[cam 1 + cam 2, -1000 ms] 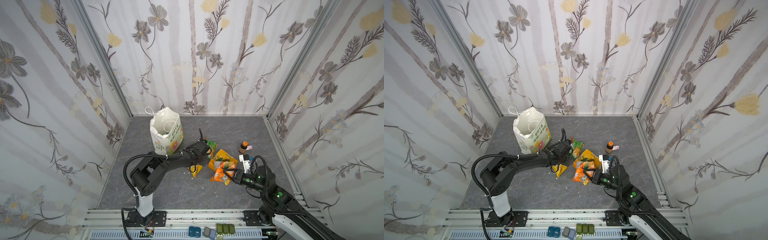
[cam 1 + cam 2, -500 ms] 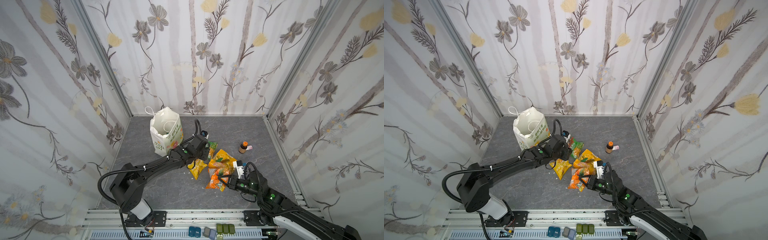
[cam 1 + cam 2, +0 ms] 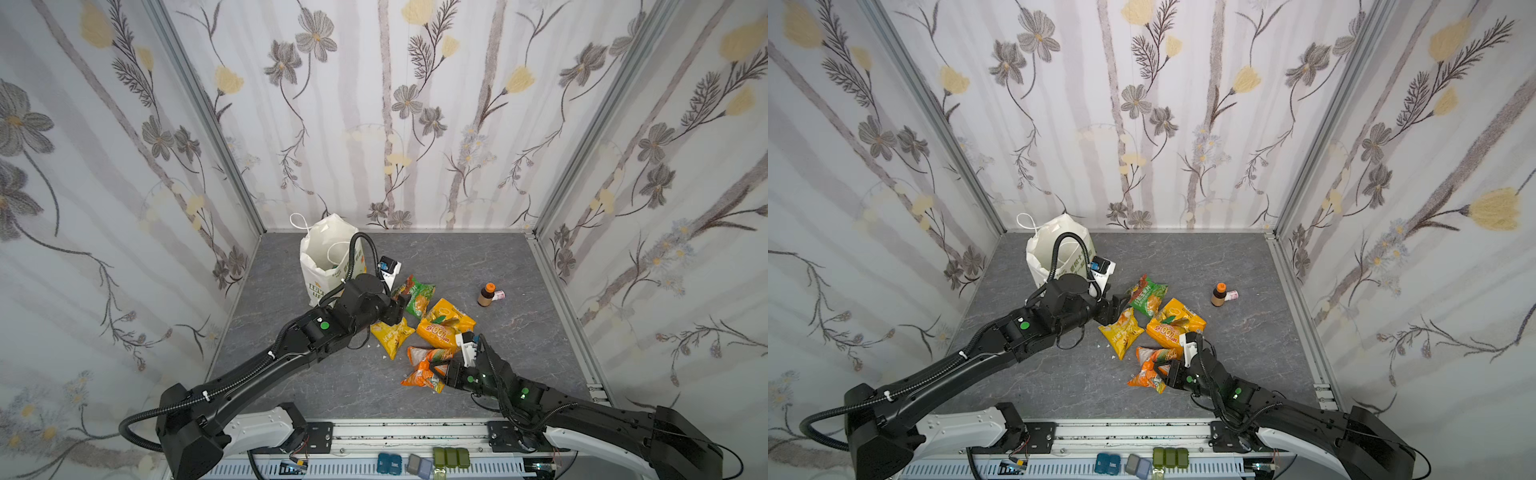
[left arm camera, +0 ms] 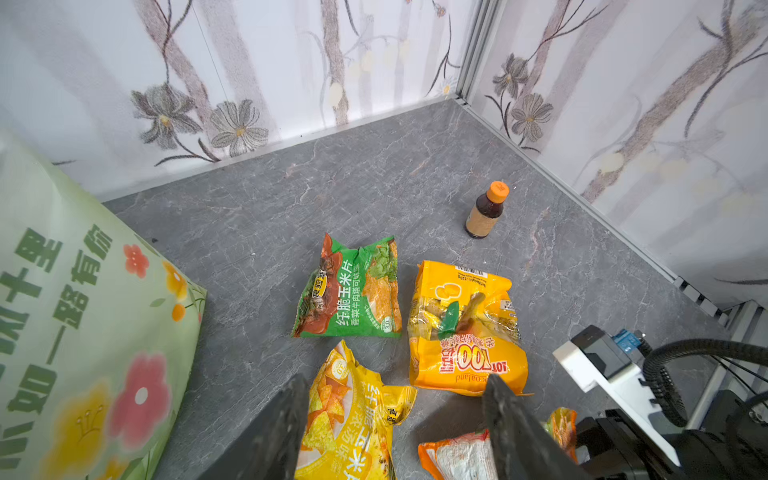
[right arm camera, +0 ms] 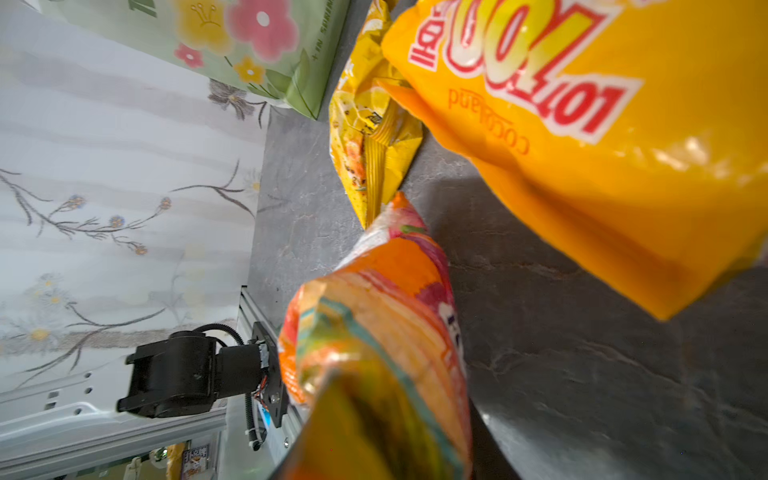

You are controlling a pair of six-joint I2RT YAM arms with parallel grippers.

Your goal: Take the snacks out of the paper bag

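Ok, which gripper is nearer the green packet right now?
Left. The left gripper sits right beside the green packet; the right gripper is farther off, at the striped orange packet.

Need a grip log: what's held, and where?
Left gripper: nothing, open over the yellow packet. Right gripper at the striped orange packet's end; grip unclear.
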